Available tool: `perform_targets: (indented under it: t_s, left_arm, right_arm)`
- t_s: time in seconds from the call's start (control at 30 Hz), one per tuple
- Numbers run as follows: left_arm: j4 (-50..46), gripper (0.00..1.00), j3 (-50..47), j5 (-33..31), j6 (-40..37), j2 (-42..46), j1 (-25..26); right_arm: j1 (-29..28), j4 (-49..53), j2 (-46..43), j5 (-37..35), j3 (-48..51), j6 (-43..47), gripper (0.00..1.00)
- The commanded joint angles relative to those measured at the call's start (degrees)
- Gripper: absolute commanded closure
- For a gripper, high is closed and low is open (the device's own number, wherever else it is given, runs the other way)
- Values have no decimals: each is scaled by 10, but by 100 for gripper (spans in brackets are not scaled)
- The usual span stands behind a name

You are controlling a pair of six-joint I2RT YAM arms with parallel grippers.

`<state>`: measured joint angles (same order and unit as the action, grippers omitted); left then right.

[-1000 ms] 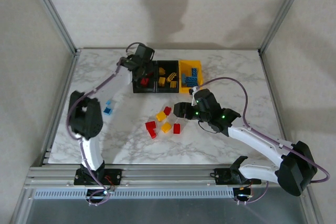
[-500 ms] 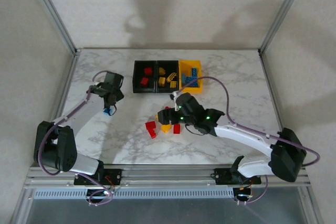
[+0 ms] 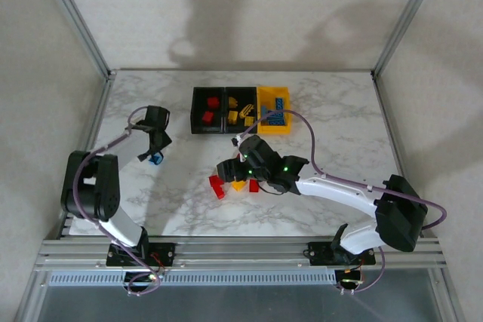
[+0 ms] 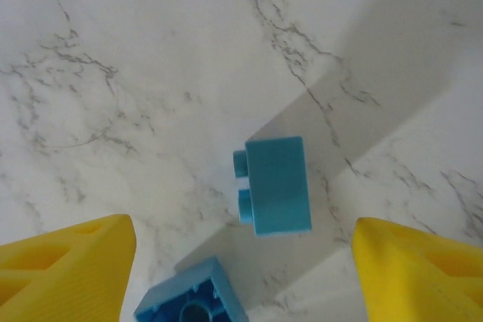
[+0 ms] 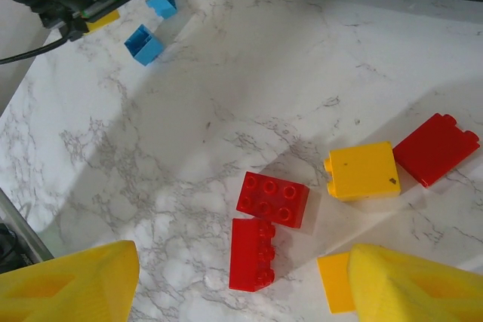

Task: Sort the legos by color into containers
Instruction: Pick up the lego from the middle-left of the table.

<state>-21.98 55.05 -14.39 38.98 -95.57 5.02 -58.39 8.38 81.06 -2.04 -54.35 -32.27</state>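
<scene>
Blue legos [image 4: 275,185] lie under the left gripper [image 4: 241,277] and red legos [image 5: 272,200] under the right gripper [image 5: 241,280], with both sets of jaws spread.
The left gripper holds nothing; 2 blue legos rest on the marble between its fingertips, 1 just ahead and 1 nearer. The right gripper is empty too, with 2 red legos side by side between its fingers, a yellow lego [image 5: 362,171] ahead to its right, and the containers [image 3: 195,111] well beyond.

high rear overview; wrist views close over the table [image 3: 339,111], blue legos [image 4: 275,186] common
</scene>
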Motion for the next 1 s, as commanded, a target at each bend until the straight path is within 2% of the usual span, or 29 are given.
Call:
perform_targets:
  t_s: [0.0,0.13,0.23,0.27,0.4,0.53,0.7,0.83,0.97]
  left_arm:
    - [25,30,20,8,-5,-23,-17]
    - [34,47,25,19,-11,-45,-28]
    - [35,57,27,21,-15,-54,-30]
    - [35,66,26,23,-16,-55,-33]
    - [32,76,24,24,-22,-40,-35]
    - [11,80,39,27,-34,-17,-35]
    - [-8,78,61,49,-40,27,-14]
    - [-18,78,84,99,-49,42,24]
    - [-28,78,110,112,-40,44,83]
  right_arm:
    - [-4,10,-16,-24,6,-5,27]
    - [-4,14,-8,-26,1,-5,27]
    - [-5,19,6,-26,-12,0,28]
    - [-5,22,12,-27,-17,1,28]
    - [-5,23,19,-27,-25,4,29]
    - [-2,21,10,-30,-21,2,29]
    - [23,28,-24,-22,-8,-12,29]
    - [58,37,-61,-1,10,-17,29]
    - [91,64,-97,-7,22,-26,29]
